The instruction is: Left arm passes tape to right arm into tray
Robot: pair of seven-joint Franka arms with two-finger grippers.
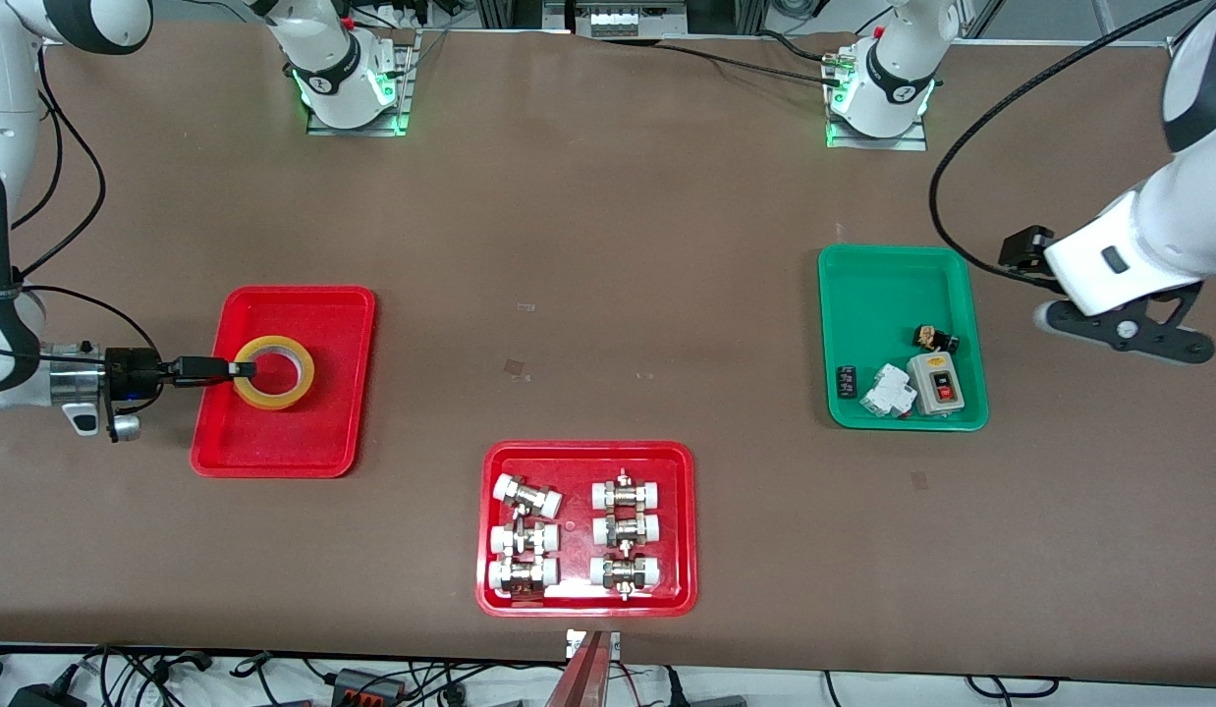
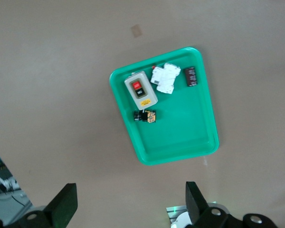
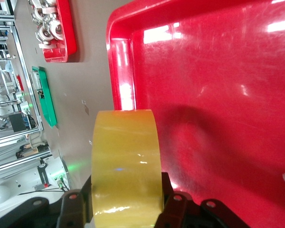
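Note:
The yellow tape roll (image 1: 284, 389) is over the plain red tray (image 1: 274, 442) toward the right arm's end of the table. My right gripper (image 1: 243, 369) reaches in on a slant from the tray's outer side and is shut on the roll's near rim. In the right wrist view the tape (image 3: 126, 152) fills the gap between the two black fingers (image 3: 173, 199), with the red tray floor (image 3: 218, 95) just under it. My left gripper (image 1: 1124, 332) is open and empty, up in the air beside the green tray; its fingers (image 2: 61, 209) stand wide apart.
A red tray of metal fittings (image 1: 587, 457) lies near the front camera at the table's middle. A green tray (image 1: 893, 275) with a switch box (image 1: 936, 381) and small electrical parts lies toward the left arm's end; it also shows in the left wrist view (image 2: 180, 137).

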